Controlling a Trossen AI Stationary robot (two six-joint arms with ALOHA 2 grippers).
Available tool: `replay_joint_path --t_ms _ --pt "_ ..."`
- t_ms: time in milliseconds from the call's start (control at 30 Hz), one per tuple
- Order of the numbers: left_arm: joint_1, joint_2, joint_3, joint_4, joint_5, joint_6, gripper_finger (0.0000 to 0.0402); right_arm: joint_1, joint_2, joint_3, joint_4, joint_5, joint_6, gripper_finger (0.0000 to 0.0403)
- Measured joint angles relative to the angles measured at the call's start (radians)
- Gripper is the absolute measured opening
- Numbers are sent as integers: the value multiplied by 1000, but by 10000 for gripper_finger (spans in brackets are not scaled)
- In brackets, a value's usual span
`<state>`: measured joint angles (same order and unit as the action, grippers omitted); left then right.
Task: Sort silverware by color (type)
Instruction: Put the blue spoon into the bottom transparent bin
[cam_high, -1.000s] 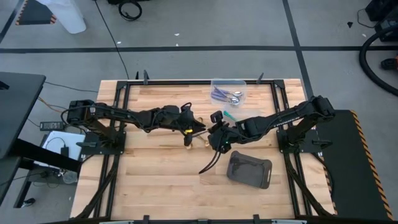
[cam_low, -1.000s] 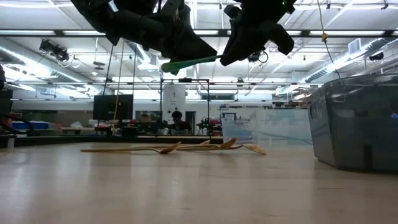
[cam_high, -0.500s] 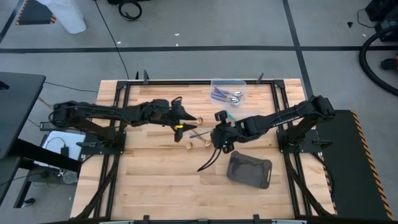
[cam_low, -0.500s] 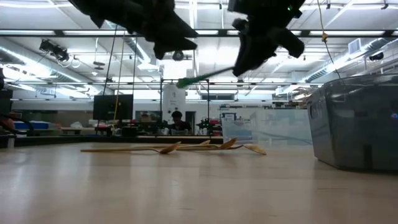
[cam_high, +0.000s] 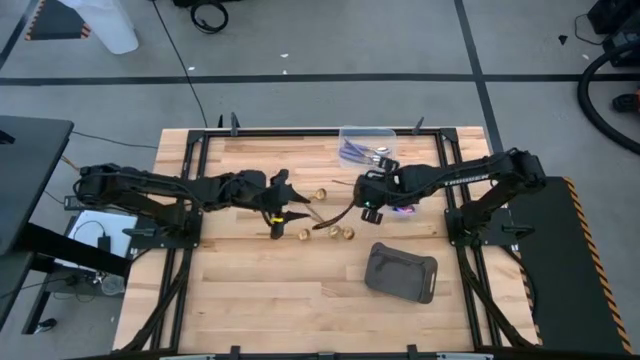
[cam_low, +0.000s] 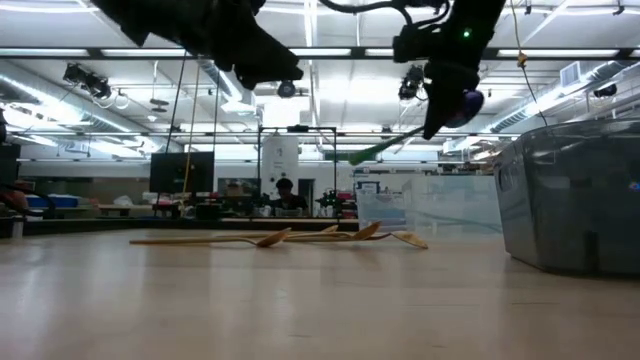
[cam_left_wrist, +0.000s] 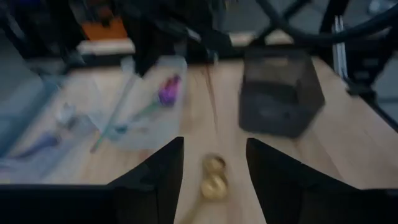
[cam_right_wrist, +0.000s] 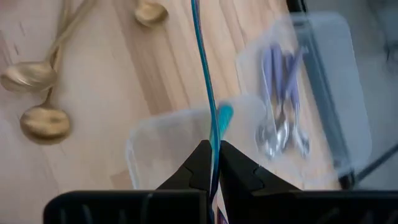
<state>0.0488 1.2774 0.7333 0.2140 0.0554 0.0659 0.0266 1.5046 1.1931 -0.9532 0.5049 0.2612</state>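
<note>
My right gripper (cam_high: 372, 198) (cam_right_wrist: 211, 152) hangs above a clear tub (cam_right_wrist: 180, 146) beside the tub of lilac-handled spoons (cam_high: 366, 150) (cam_right_wrist: 283, 106), shut on an iridescent teal-purple spoon (cam_low: 385, 150). My left gripper (cam_high: 283, 208) (cam_left_wrist: 214, 149) is open and holds nothing, raised over the table's middle. Four gold spoons (cam_high: 305, 235) (cam_high: 345, 233) (cam_high: 320, 192) lie flat on the wood, in the low view (cam_low: 280, 238) too. Two gold bowls (cam_left_wrist: 213, 177) show between the left fingers, far below them. My right gripper pinches the iridescent spoon between its two fingers, on the handle (cam_right_wrist: 208, 124) close to the purple bowl (cam_low: 468, 103). The fingers come from above, across the handle. The spoon is lifted clear and tilted, its green-teal handle (cam_low: 365, 155) sloping down toward the left arm.
A dark grey tray (cam_high: 402, 272) sits toward the near right of the table and shows as a grey block in the low view (cam_low: 575, 195). The two clear tubs stand at the far right of the centre. Bare wood spreads along the near side (cam_high: 270, 300).
My left gripper has let go of the iridescent spoon's handle and drawn back toward the table's left. My right gripper, keeping the spoon, has carried it toward the far right, over the clear tubs, and has turned, so the handle now slopes downward.
</note>
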Motion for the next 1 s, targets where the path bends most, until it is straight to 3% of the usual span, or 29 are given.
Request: replay_joint_path --t_ms 167,367,667,833,1000 --pt "23 0 -102 249 -1 2 181 -4 -58 0 -109 -4 120 28" --pt "29 -4 -114 299 0 -62 181 -17 -143 -55 -159 -3 210 28" --pt "-16 -17 -114 350 31 -81 181 -69 -268 -279 31 -24 297 28" --pt "-20 -17 -114 359 31 -111 181 -123 -282 -395 206 -94 359 28" --pt "-20 -17 -114 368 35 -152 181 -149 -282 -463 248 -110 455 28"
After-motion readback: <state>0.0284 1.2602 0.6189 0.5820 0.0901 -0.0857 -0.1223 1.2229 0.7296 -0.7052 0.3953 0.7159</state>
